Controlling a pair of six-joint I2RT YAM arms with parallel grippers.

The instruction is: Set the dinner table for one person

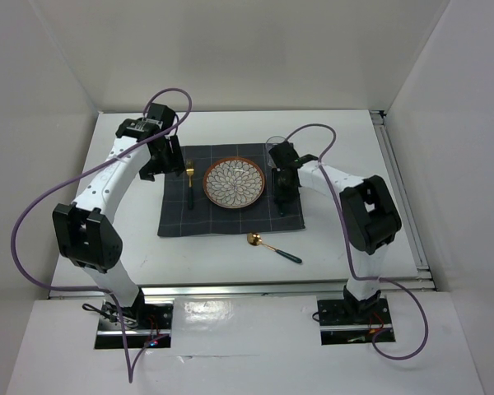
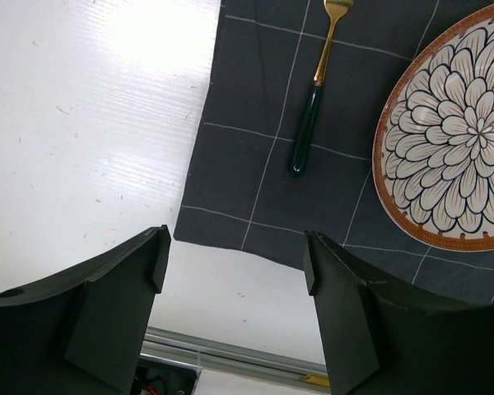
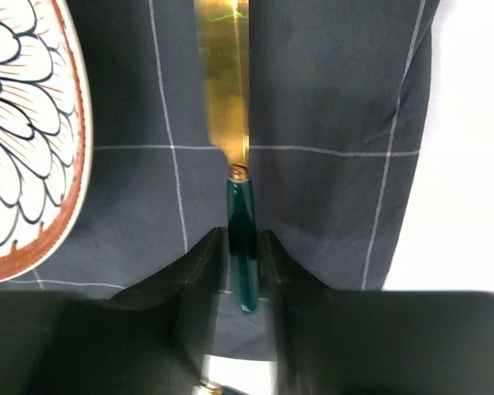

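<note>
White walls enclose the white dinner table (image 1: 230,267), which carries a checked placemat (image 1: 222,220) with a floral plate (image 1: 234,183) and fork (image 1: 190,188). A gold spoon (image 1: 273,248) lies just near of the mat. The left gripper (image 2: 235,251) hangs spread over the mat's left edge. The right gripper (image 3: 244,247) opens around the knife's green handle, right of the plate.

We found open dinner table (image 1: 198,259) left of the placemat (image 1: 230,218), and along its near edge only the spoon (image 1: 273,248) lay in the way. Between fork (image 1: 190,188) and plate (image 1: 236,183) we saw a narrow lane. The right gripper (image 3: 245,247), opening around the knife (image 3: 229,90), filled the strip right of the plate, up to the cloth's edge.
</note>
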